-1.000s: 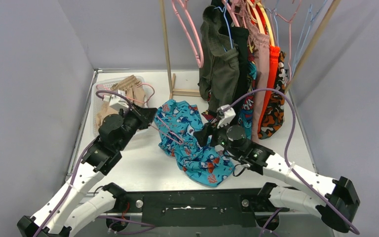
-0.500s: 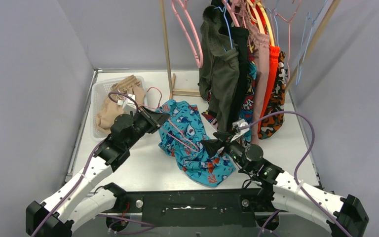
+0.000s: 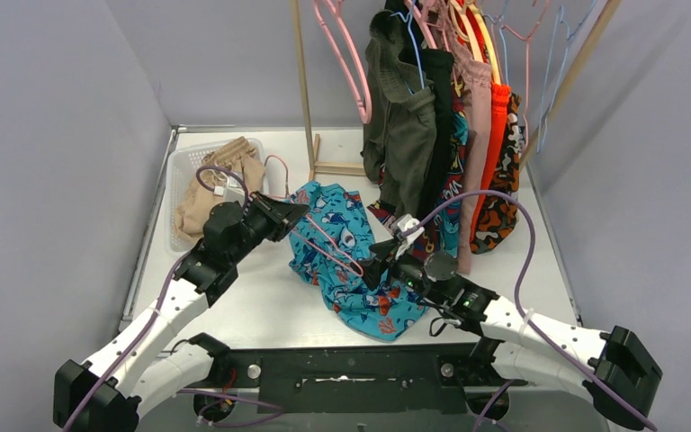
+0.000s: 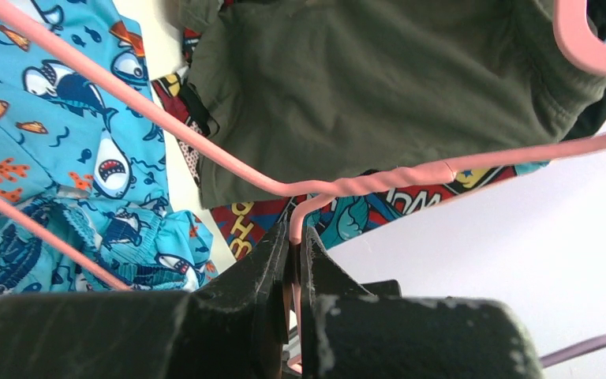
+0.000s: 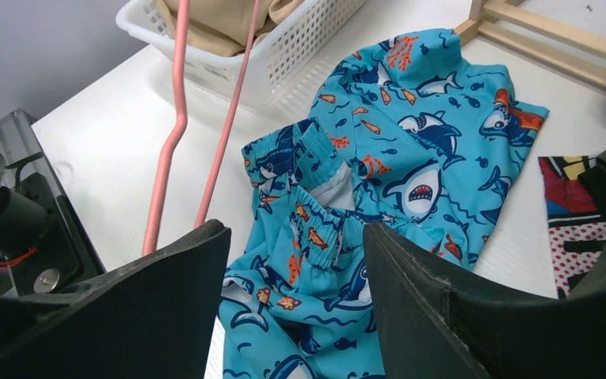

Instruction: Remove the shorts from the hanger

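Observation:
The teal shark-print shorts (image 3: 351,270) lie crumpled on the table, also in the right wrist view (image 5: 394,158) and the left wrist view (image 4: 39,158). A pink hanger (image 3: 324,241) slants across them. My left gripper (image 3: 290,216) is shut on the hanger's neck (image 4: 308,207) at the shorts' left edge. My right gripper (image 3: 373,267) is open and empty, well above the shorts' crumpled waistband (image 5: 316,213), with the hanger's two rods (image 5: 175,118) just left of its left finger. I cannot tell whether the hanger is threaded through the fabric.
A wooden rack (image 3: 304,90) at the back holds olive green shorts (image 3: 405,135), black, comic-print, dusty pink, orange (image 3: 497,144) and orange-black patterned pairs on hangers. A white basket (image 3: 180,171) at back left holds tan shorts (image 3: 220,180).
My left gripper has moved right with the hanger, closer to the shorts. My right gripper dropped towards the near side, then shifted back left over the shorts, still open.

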Action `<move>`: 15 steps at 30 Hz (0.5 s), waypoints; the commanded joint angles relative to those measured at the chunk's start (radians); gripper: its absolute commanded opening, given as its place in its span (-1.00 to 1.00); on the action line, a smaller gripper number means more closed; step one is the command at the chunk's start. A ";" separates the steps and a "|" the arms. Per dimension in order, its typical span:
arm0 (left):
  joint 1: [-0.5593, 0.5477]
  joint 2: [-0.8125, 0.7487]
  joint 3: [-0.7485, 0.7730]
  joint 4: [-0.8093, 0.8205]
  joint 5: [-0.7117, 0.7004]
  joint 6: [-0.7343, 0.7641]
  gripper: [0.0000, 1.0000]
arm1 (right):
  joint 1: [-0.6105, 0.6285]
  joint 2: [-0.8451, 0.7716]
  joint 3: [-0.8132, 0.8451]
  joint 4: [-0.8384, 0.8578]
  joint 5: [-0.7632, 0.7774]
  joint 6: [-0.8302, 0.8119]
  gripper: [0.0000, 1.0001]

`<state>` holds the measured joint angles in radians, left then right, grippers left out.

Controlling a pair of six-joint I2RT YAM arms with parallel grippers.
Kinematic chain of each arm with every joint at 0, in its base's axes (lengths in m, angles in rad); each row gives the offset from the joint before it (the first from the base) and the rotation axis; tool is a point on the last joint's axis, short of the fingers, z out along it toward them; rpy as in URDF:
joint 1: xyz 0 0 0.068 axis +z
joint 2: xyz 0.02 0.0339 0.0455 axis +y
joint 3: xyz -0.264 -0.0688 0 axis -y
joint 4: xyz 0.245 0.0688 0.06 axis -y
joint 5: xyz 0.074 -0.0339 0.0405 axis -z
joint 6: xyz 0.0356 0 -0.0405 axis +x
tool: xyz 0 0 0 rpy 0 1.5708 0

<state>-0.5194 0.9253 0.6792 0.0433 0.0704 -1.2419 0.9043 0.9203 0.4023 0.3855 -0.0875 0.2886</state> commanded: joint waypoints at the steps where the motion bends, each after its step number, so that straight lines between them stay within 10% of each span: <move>1: 0.041 -0.015 0.022 0.018 0.021 -0.043 -1.00 | 0.013 -0.046 0.030 0.052 0.036 -0.021 0.32; 9: 0.051 -0.026 0.010 -0.012 0.021 -0.013 -1.00 | 0.014 -0.224 -0.017 0.038 0.223 0.010 0.40; 15: 0.062 -0.027 0.038 -0.025 0.015 -0.030 -1.00 | 0.014 -0.185 0.037 0.020 -0.004 -0.008 0.34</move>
<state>-0.4698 0.9192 0.6788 -0.0036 0.0757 -1.2671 0.9115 0.6903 0.3904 0.3714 0.0441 0.2913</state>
